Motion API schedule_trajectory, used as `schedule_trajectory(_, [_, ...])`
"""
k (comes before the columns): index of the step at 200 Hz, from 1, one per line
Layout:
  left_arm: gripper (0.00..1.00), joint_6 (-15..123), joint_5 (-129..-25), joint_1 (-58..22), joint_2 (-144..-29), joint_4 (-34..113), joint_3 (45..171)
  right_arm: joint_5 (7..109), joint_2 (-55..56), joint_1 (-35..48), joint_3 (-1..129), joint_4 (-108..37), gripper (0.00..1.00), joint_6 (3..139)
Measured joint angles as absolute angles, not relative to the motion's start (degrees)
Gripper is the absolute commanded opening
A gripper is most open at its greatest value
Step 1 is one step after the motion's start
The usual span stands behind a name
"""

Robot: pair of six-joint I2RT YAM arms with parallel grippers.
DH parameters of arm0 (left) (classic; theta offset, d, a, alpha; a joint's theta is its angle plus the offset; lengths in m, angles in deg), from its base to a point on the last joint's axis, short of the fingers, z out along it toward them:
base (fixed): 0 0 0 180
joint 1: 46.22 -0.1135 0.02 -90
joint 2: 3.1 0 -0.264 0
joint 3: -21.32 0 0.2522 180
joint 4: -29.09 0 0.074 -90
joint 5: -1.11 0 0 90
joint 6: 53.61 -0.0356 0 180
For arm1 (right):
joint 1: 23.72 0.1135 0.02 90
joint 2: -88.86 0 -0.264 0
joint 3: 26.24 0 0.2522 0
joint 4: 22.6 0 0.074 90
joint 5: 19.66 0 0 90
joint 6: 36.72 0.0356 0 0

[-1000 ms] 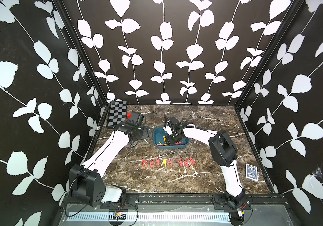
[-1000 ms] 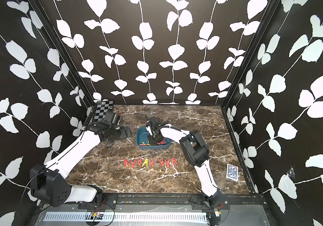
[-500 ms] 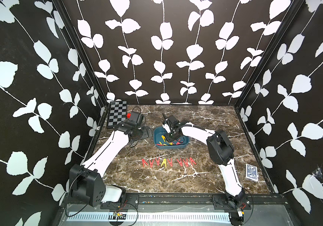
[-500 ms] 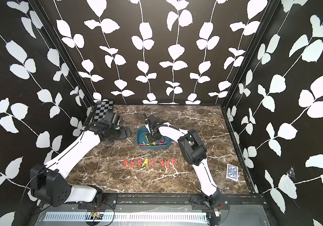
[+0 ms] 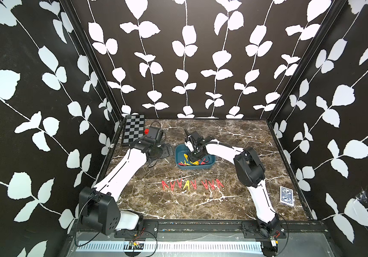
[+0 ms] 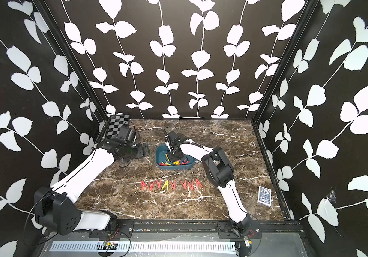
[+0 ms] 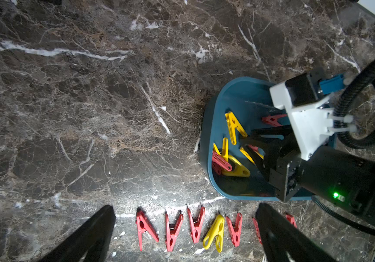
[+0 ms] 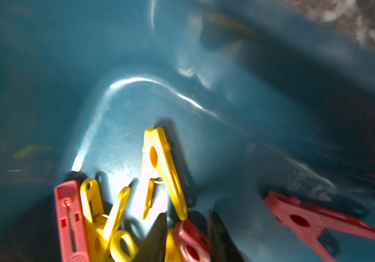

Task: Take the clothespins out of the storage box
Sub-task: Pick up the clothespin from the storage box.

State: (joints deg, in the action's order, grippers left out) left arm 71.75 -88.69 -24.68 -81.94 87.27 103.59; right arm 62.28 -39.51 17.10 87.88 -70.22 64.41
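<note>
Teal storage box held tangled clothespins. The right tool, jaws narrow around a red one (gripping or not, I couldn't tell), risked dragging up a snagged yellow neighbour.

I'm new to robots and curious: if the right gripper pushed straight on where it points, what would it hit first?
Probably the red clothespin sitting between the tips of the right gripper, then the storage box floor just beneath; depth is hard to judge.
</note>
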Motion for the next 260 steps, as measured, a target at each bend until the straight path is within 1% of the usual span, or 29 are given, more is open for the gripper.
schedule_trajectory(51, [0.99, 71.7, -88.7, -24.7, -81.9, 87.4, 103.6, 62.7, -40.2, 17.1, 90.7, -70.4, 0.35, 64.3])
schedule_trajectory(110, [0.99, 71.7, -88.7, -24.9, -81.9, 87.6, 103.6, 62.7, -42.4, 17.1, 92.4, -70.8, 0.31, 63.7])
schedule_trajectory(127, [0.99, 71.7, -88.7, -24.9, -81.9, 87.6, 103.6, 62.9, -42.8, 17.1, 93.0, -70.9, 0.28, 63.4])
schedule_trajectory(143, [0.99, 71.7, -88.7, -24.9, -81.9, 87.6, 103.6, 63.1, -43.0, 17.1, 93.4, -71.0, 0.17, 63.2])
schedule_trajectory(155, [0.99, 71.7, -88.7, -24.9, -81.9, 87.6, 103.6, 63.3, -43.2, 17.1, 93.4, -71.1, 0.15, 63.1])
schedule_trajectory(168, [0.99, 71.7, -88.7, -24.9, -81.7, 87.7, 103.5, 63.4, -43.2, 17.1, 93.4, -71.1, 0.07, 62.9])
schedule_trajectory(179, [0.99, 71.7, -88.7, -24.9, -81.6, 87.6, 103.5, 63.5, -43.2, 17.1, 93.4, -71.1, 0.05, 62.9])
schedule_trajectory(186, [0.99, 71.7, -88.7, -24.9, -81.5, 87.6, 103.4, 63.6, -43.2, 17.2, 93.4, -71.1, 0.02, 62.9])
schedule_trajectory(203, [0.99, 71.7, -88.4, -24.9, -80.9, 87.6, 103.0, 63.7, -43.2, 17.2, 93.4, -71.1, 0.00, 63.0])
schedule_trajectory(260, [0.99, 71.7, -86.5, -24.9, -80.0, 87.1, 101.4, 64.4, -41.4, 17.2, 92.3, -71.3, 0.00, 64.3])
